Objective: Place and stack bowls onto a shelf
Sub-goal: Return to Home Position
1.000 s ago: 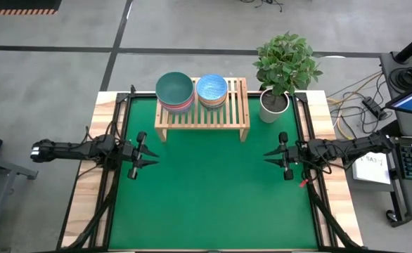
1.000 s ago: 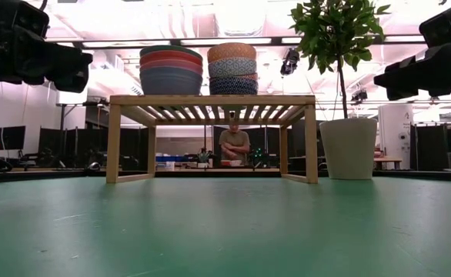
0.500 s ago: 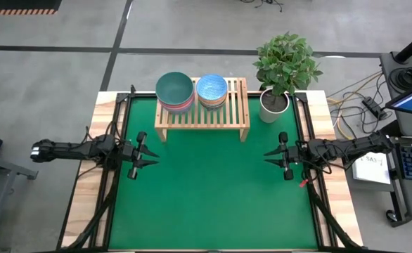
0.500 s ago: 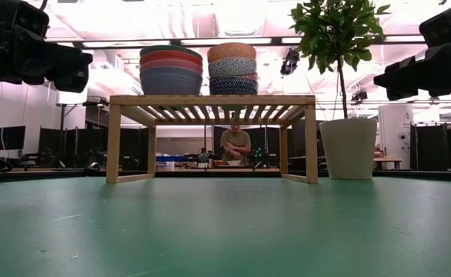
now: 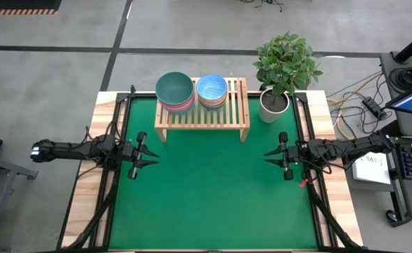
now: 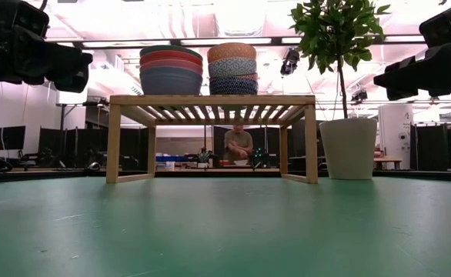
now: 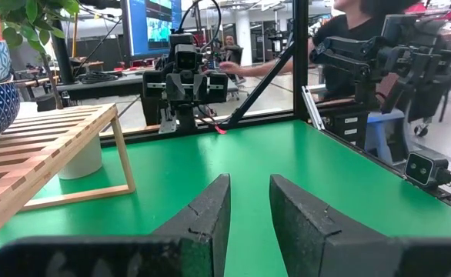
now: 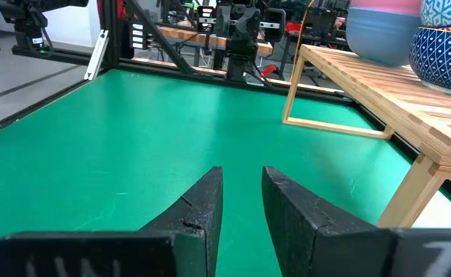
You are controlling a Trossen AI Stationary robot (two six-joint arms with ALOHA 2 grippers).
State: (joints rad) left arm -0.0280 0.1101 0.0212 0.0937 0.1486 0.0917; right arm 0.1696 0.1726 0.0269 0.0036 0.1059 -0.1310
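Observation:
Two stacks of bowls stand side by side on the slatted top of the light-wood shelf [image 5: 202, 118] [image 6: 210, 100] at the table's far edge. The left stack [image 5: 174, 90] [image 6: 171, 71] has a dark teal bowl on top, over red and pink ones. The right stack [image 5: 211, 89] [image 6: 232, 68] has a light blue patterned bowl on top. My left gripper [image 5: 153, 160] [image 7: 248, 181] hovers at the table's left edge, and my right gripper [image 5: 267, 156] [image 8: 242, 171] at the right edge. Each is empty, its fingers a narrow gap apart, pointing toward the table's middle.
A white pot with a leafy plant [image 5: 274, 105] [image 6: 349, 146] stands right of the shelf at the far right corner. The green mat [image 5: 213, 190] lies bare between the two arms and toward the near edge. A person shows in the room beyond the shelf [image 6: 239, 146].

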